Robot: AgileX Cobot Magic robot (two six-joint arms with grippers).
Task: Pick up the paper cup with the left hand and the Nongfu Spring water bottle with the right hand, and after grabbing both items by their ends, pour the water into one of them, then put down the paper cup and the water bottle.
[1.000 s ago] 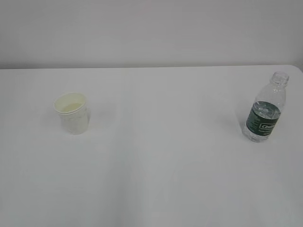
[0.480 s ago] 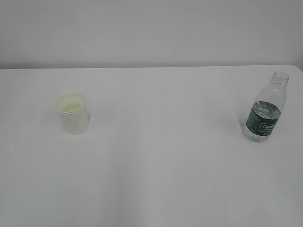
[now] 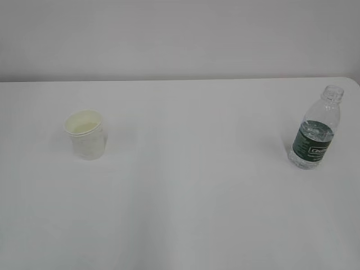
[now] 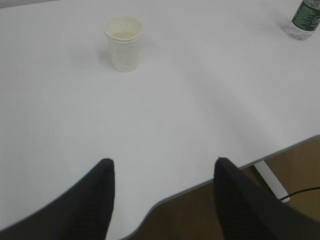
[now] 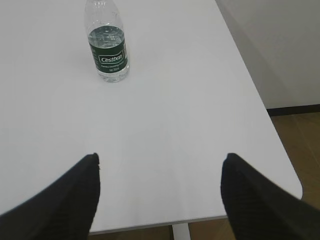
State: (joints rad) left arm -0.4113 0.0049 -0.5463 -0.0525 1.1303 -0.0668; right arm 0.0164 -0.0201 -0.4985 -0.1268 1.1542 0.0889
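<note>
Nothing has moved since the earlier frames: the paper cup [image 3: 85, 134] and the Cestbon water bottle [image 3: 315, 131] stand at the same places on the white desk [image 3: 191, 185]. Seen from the exterior view, the cup is upright in the left middle of the frame and the bottle is upright at the right edge, well apart from it, and no arm shows in that view. The cup has a rolled rim and a cream inside. The bottle is clear and ribbed, has no cap on its narrow neck, and carries a dark green label with white letters; the water [image 5: 106, 36] inside reaches about the top of the label. In the left wrist view the left gripper [image 4: 162, 195] is at the bottom of the frame with its two black fingers [image 4: 92, 200] spread wide and nothing between them, above the near edge of the desk, while the cup [image 4: 124, 43] stands in the upper left of the frame, well apart from the fingers, and the bottle's lower part [image 4: 305, 20] shows in the upper right corner. In the right wrist view the right gripper [image 5: 160, 197] is also at the bottom with its jaws spread wide and empty, and the bottle [image 5: 106, 42] stands at the top, left of center, far from the fingertips. A brown floor [image 5: 300, 145] shows beyond the right edge of the desk.
</note>
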